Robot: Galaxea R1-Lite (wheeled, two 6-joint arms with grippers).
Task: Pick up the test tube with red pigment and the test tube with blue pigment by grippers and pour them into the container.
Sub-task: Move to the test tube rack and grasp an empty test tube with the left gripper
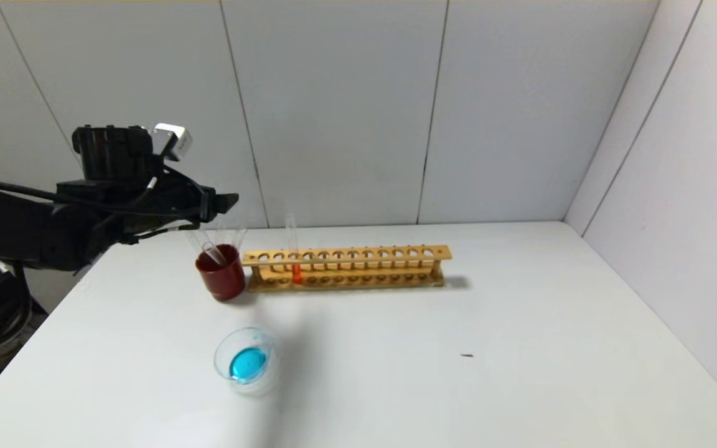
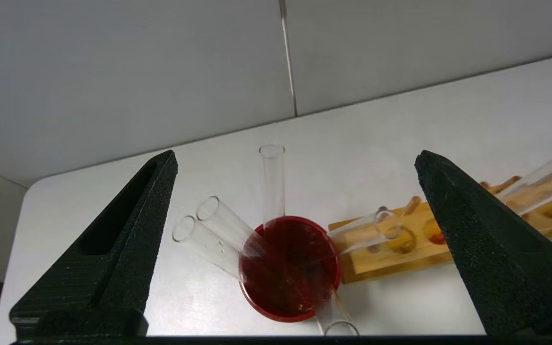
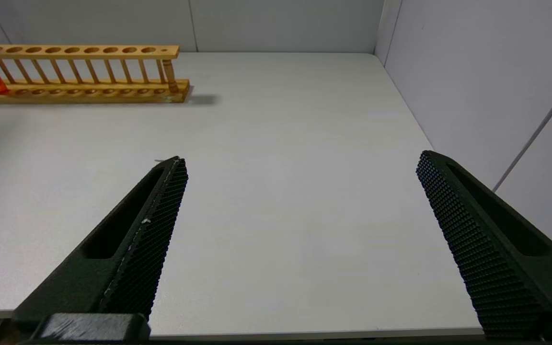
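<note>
Left gripper [image 2: 295, 201] hung above the dark red cup [image 2: 289, 268], at the table's [image 1: 520, 348] far-left area, jaws spread wide, nothing held. The cup held several plain clear tubes [image 2: 272, 182], leaning outward in different directions; none sat between the fingers [image 2: 113, 249].

Test tube with red pigment [image 1: 294, 255] stood upright in the wooden rack [image 1: 346, 267], in a hole near the rack's left end, just right of the cup. It was near the left gripper, lower and to its right, not touching it. Orange-red liquid sat at the bottom of the tube.

Container [image 1: 248, 361] sat on the table in front of the cup, nearer the robot, well below the left gripper. Blue liquid pooled inside it. Couldn't pick out a tube with blue liquid anywhere.

Right gripper [image 3: 300, 230] was out of the head view; its wrist view showed jaws wide apart, empty, over bare table, well apart from the rack's right end.

No readable labels or writing on anything.
</note>
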